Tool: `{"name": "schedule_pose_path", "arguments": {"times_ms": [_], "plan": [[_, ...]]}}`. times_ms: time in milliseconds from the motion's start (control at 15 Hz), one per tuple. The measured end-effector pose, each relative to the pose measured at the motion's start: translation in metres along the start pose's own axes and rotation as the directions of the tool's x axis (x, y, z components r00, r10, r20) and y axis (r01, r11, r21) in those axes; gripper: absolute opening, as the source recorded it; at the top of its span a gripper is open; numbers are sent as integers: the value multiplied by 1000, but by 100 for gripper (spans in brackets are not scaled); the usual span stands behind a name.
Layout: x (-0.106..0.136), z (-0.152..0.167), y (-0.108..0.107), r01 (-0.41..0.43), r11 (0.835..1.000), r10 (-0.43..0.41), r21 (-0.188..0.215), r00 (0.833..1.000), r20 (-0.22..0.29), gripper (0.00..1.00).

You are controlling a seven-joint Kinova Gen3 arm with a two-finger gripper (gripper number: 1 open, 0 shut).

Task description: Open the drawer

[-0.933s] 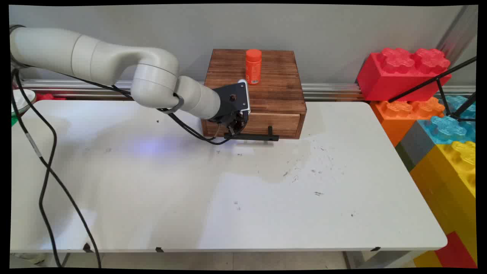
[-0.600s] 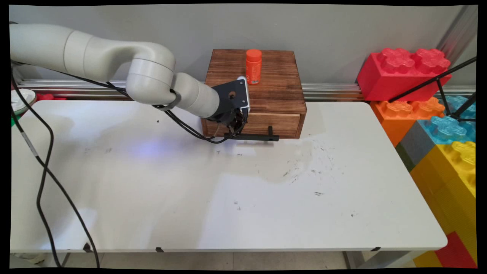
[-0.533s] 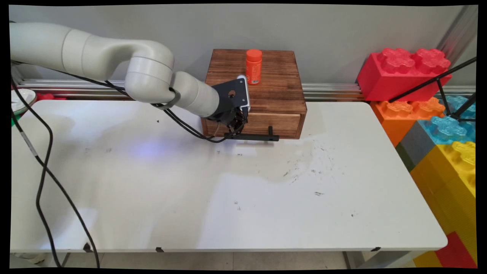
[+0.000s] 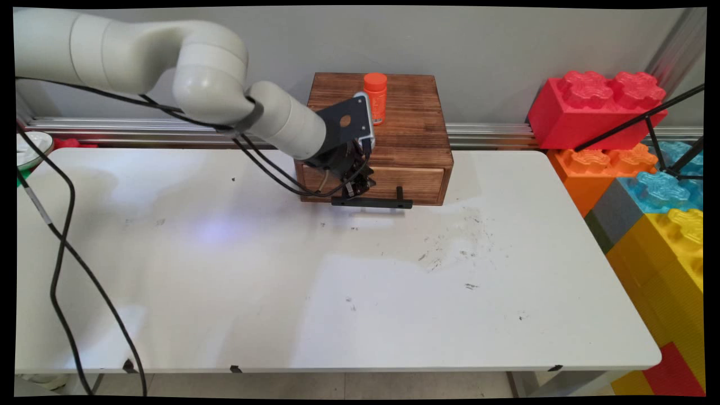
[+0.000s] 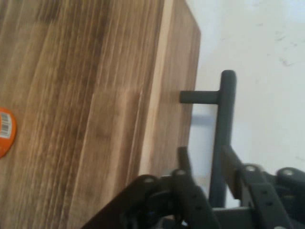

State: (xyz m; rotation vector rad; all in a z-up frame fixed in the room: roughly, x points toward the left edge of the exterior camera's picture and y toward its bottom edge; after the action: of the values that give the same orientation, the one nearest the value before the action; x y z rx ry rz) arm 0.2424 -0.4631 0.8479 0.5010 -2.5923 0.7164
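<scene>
A brown wooden box stands at the back of the white table, its single drawer pushed in. An orange bottle stands upright on the box's top, just behind my hand. My gripper points down over the left end of the drawer's black bar handle. In the hand view the handle runs between my two fingers; the gripper is open, with a gap on one side of the bar. The box's top and the bottle's edge fill the left of that view.
Large toy bricks are stacked off the table's right end: red, orange, blue and yellow. A black tripod leg crosses them. Black cables hang from the arm over the table's left side.
The arm has lifted and the wrist has swung a little up and to the right, so the hand sits higher over the handle. Box, drawer and bottle have not moved.
</scene>
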Motion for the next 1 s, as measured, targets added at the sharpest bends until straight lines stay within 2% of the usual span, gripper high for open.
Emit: {"name": "schedule_pose_path", "arguments": {"times_ms": [333,600,1000], "plan": [[9,-14,-13,9,995,-8,-97,1000,11,100],[12,-17,-19,-22,982,28,-187,999,30,100],[16,-9,-30,-4,969,24,-247,997,78,100]]}}
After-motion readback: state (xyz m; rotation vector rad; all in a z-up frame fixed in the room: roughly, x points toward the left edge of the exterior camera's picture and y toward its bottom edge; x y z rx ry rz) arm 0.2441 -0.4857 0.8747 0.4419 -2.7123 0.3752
